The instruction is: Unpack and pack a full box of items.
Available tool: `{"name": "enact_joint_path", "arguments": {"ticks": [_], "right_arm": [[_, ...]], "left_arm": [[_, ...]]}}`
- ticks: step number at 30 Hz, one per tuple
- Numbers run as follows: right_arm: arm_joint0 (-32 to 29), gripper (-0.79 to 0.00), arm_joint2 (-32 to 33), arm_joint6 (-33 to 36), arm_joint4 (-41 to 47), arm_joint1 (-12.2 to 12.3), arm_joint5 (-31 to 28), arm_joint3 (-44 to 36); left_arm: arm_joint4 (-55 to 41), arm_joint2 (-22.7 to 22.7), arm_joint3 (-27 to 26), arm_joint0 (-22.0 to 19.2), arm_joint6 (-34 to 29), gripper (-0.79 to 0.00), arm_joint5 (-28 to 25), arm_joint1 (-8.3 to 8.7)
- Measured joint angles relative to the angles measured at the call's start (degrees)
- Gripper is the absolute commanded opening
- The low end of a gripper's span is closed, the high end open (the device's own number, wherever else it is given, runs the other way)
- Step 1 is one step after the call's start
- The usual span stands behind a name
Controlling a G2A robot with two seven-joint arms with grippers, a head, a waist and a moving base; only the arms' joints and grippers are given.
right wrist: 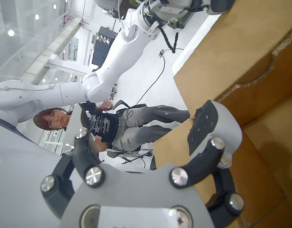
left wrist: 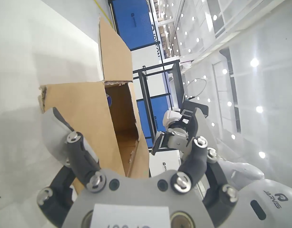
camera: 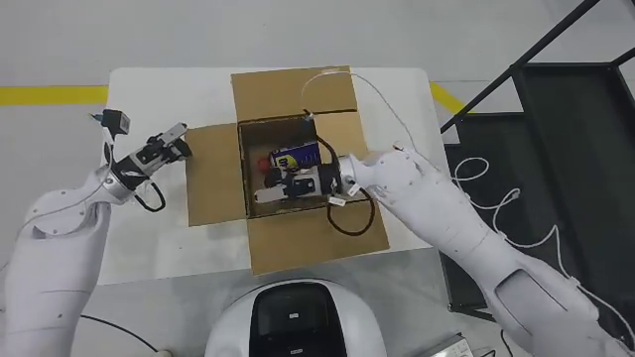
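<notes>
Box (camera: pixel 298 94) stands upright with mouth open skyward; left fingers (left wrist: pixel 54 126) and right fingers (right wrist: pixel 204 124) both spread apart.

One cardboard box (camera: pixel 298 248) was out there, three of four flaps (camera: pixel 213 174) spread! Inside it showed one blue-and-yellow can with a red cap (camera: pixel 264 163).

Bright, even light from glaring ceiling lamps (left wrist: pixel 254 62); the worktop (camera: pixel 159 99) shines pale, and the box (camera: pixel 288 94) is shadowed inside.

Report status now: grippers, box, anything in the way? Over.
Left gripper open, beside the box. Right gripper open, over its opening. Blue item inside, ungripped.
</notes>
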Motion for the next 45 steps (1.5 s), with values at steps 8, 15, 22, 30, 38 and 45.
{"name": "enact_joint_path", "arguments": {"ticks": [8,15,22,30,38,45], "right_arm": [[-12.2,0.0,13.4,0.4,0.7,4.1,-1.2,-7.9],[-19.2,0.0,20.5,1.1,1.5,5.8,-1.8,-11.5],[-20.7,0.0,21.2,2.3,2.6,6.1,-1.8,-11.9],[-20.9,0.0,21.7,3.4,3.4,6.3,-2.7,-10.7],[-22.6,0.0,23.7,3.8,4.8,6.7,-4.1,-9.3],[-25.9,0.0,26.7,3.3,5.2,7.3,-5.1,-8.6]], "left_arm": [[13.8,6.1,-2.0,-1.3,4.1,0.0,5.6,-0.44],[18.3,11.3,1.3,-3.9,9.6,0.0,7.4,-1.64],[17.0,13.8,3.6,-6.6,7.3,0.0,7.6,-2.31],[12.4,9.6,-2.6,-6.3,4.9,0.0,4.7,-1.56],[13.3,8.4,-18.4,-4.9,4.4,0.0,9.3,-1.04],[14.7,18.8,-17.2,-12.0,7.1,0.0,14.9,-3.32]]}}
